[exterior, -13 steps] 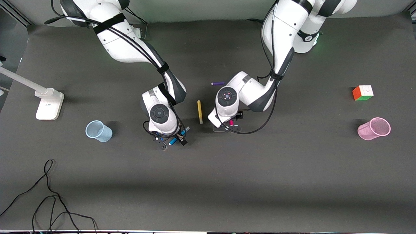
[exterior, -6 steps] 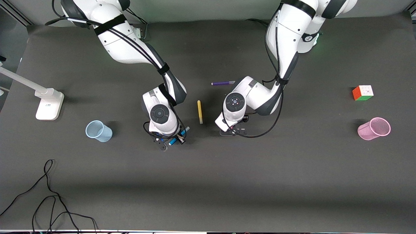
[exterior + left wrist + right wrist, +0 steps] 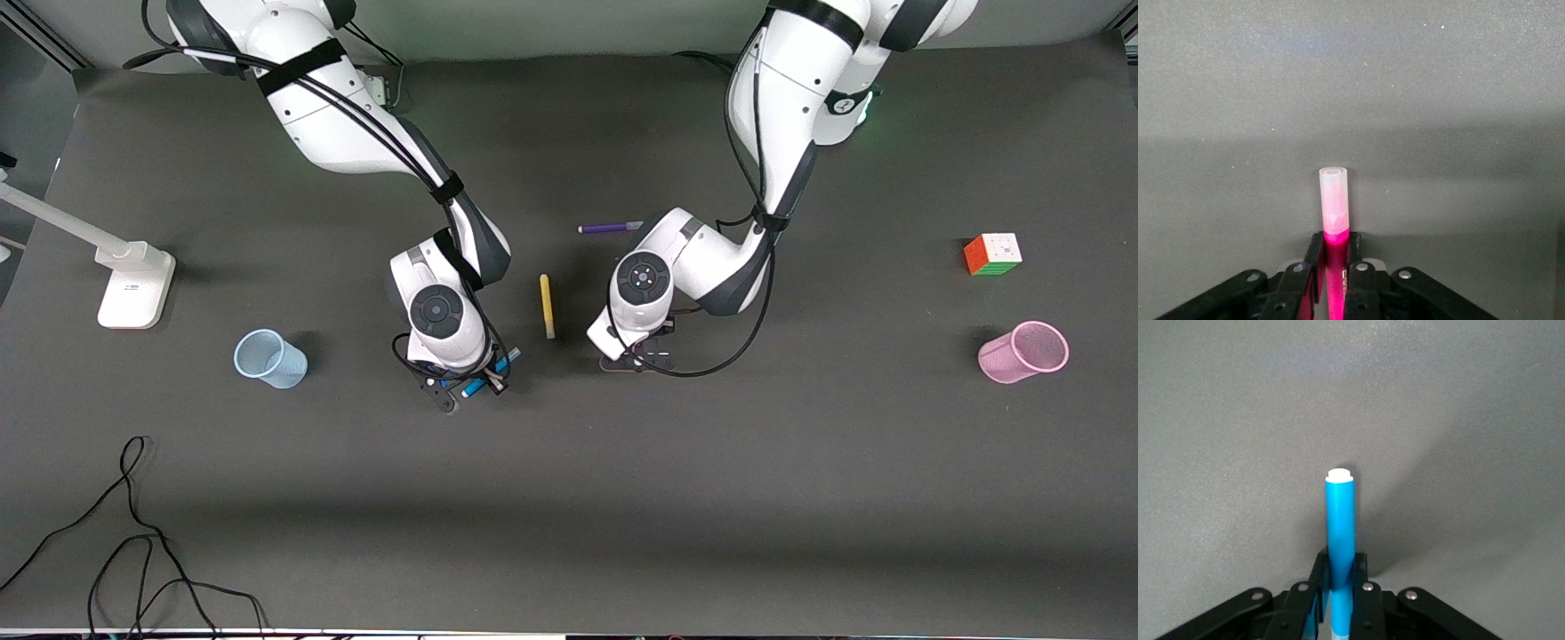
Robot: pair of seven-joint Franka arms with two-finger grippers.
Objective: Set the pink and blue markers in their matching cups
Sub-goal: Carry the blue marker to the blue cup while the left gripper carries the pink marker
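Both arms have glossy white shells with dark grey joints, black straps and black cables looped along them. Each wrist ends in a round dark cap. The left gripper point(image 3: 1336, 280) and right gripper point(image 3: 1338, 600) are black, with silver screws on their fingers.

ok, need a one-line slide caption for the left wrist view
Left gripper shut on the pink marker, pale cap pointing away from the camera, above the dark grey table.
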